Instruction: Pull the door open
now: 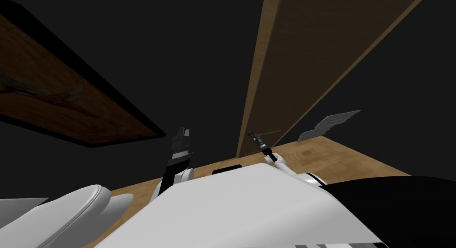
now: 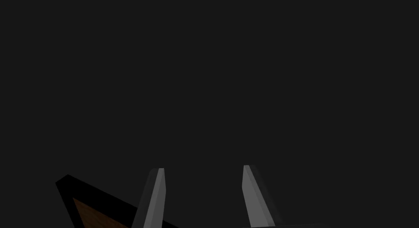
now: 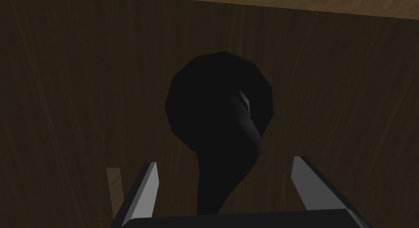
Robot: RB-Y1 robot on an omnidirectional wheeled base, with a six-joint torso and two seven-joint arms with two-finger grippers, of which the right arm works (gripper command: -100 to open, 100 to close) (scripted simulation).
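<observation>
A dark brown wooden door (image 1: 307,45) with a lighter edge stands just ahead of me to the right. Close in front of my right hand, its black handle (image 3: 219,98) has a round base, and a lever runs back between my fingers. My right gripper (image 3: 226,161) is open, with both fingers standing clear of the lever's sides. From the head camera the right gripper (image 1: 254,136) sits small against the door's lower part. My left gripper (image 1: 182,133) is raised to the left of the door and is open (image 2: 203,168), holding nothing.
A dark-framed brown picture (image 1: 67,103) hangs on the dark wall to the left. Light wooden floor (image 1: 320,156) shows below the door. A grey slatted vent (image 1: 331,123) sits low on the wall to the right of the door.
</observation>
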